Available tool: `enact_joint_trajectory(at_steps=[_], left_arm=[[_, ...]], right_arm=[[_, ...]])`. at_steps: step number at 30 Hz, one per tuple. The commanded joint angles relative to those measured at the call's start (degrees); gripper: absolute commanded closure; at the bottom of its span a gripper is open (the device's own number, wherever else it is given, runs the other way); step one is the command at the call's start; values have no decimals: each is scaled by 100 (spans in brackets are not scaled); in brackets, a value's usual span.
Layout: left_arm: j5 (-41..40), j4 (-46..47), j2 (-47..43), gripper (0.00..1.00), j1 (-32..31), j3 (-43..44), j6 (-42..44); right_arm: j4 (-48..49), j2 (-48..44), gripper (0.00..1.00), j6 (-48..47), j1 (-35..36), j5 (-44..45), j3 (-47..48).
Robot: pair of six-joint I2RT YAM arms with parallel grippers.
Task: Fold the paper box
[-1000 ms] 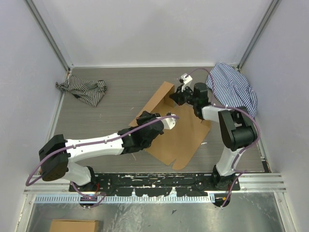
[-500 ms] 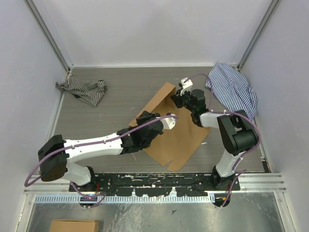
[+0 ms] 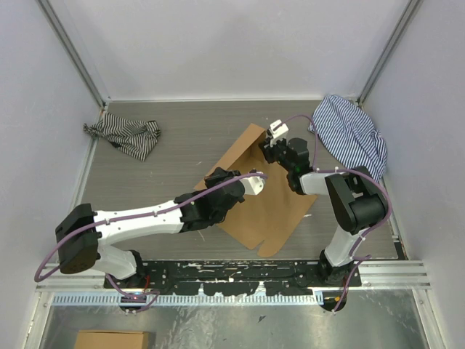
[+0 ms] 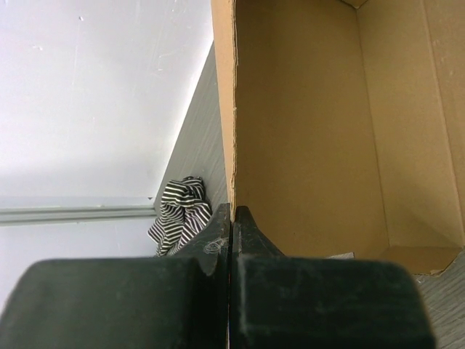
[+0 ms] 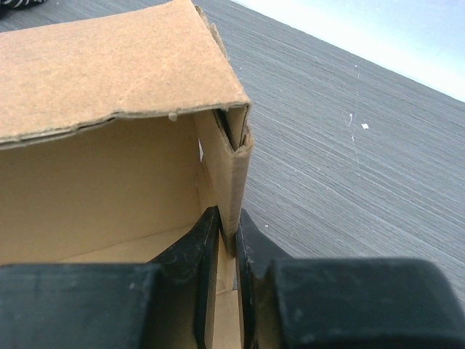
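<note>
Jaws of the left gripper [image 4: 231, 212] are pressed fully together on the top edge of a thin upright wall of the paper box [image 3: 270, 207]. The right gripper [image 5: 227, 218] has its jaws narrow, one on each side of a folded double wall at a corner, and they seem to pinch it.

The box lies in the middle of the tabletop [image 3: 182, 145], between the two arms, with its far side raised and its near panels flat.

I judge the step to be raising and tucking the side walls, so the task is perhaps at the half. The next move probably calls for the right gripper to push the doubled wall down over its flap while the left one holds the other wall straight.

The torn corner edge beside the right jaws looks soft and could buckle. On the left, open tabletop runs to one striped cloth [image 3: 123, 137]. The other striped cloth [image 3: 352, 134] lies near the right arm, so there is less room on that side.
</note>
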Motion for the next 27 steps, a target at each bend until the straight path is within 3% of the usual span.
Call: enact_joint_trajectory(at_steps=[1,9,13,18,27], left_arm=[[211,105,-206,100,-58,-30,-119],[320,116,-271,100,-59,-136,-134],[345,65,-244,100,-59,-122,-154],[306,83,-123,100,-58,-73,-152],[39,-33,65,100,-59,40,-137]], right_arm=[[882,-52,81,-30,29,166,-7],[1678,69,81,139,35,383,-249],[1307,73,79,39,35,321,-101],[792,33,67,286,32,265,82],[314,-161,64,482,35,193,173]])
